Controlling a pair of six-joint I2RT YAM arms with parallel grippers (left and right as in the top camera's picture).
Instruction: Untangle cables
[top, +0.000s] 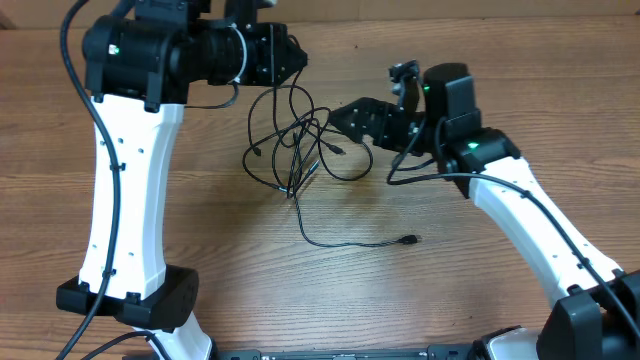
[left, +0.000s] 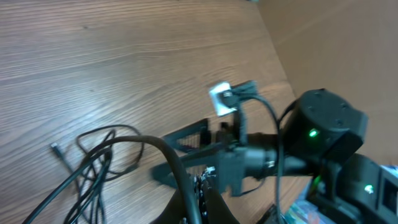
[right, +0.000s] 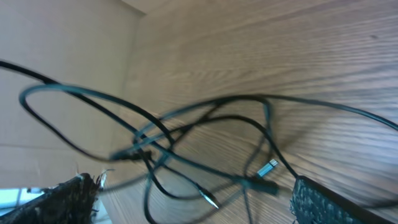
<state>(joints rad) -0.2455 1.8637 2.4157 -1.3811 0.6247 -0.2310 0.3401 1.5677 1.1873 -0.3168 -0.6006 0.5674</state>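
The thin black cables (top: 295, 140) hang in a tangle above the wooden table. One strand runs down to a small plug (top: 410, 240). My left gripper (top: 298, 58) is shut on a black cable strand that loops up from the tangle; the left wrist view shows the strand pinched between the fingers (left: 199, 190), with the other loops (left: 93, 162) above the table. My right gripper (top: 338, 122) is open at the tangle's right edge. In the right wrist view its fingers (right: 193, 190) stand wide apart, with cable loops (right: 205, 124), a silvery plug (right: 267, 168) and a jack tip (right: 210, 199) between them.
The right arm (left: 323, 137) with its green light shows in the left wrist view, close to the tangle. The left arm's white link (top: 130, 190) stands at the left. The table's far edge and a cardboard wall (right: 62, 50) lie beyond the tangle.
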